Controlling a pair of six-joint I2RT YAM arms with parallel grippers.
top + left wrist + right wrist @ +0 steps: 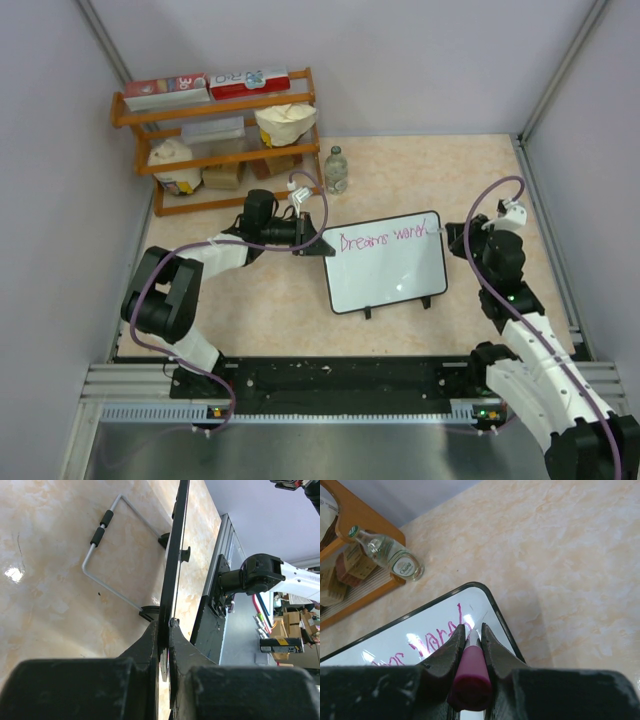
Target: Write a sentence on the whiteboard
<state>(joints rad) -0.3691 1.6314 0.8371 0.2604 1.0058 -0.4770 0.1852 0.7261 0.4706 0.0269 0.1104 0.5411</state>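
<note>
The whiteboard (pixel 388 282) stands propped on the table's middle, its black frame seen edge-on in the left wrist view (pixel 173 565). One line of the sentence (pixel 384 239) runs in pink along its top, roughly "Dreams worth". My left gripper (pixel 319 244) is shut on the board's left edge, its fingers (pixel 150 640) pinching the frame. My right gripper (pixel 447 232) is at the board's top right corner, shut on a pink marker (pixel 470 672). The marker's tip touches the whiteboard (pixel 390 640) just past the last pink letters (pixel 427 644).
A wooden shelf (pixel 216 137) with boxes and bags stands at the back left. A small bottle (pixel 336 170) is beside it, also seen in the right wrist view (pixel 395 560). The board's wire stand (pixel 102 555) rests behind it. Grey walls enclose three sides.
</note>
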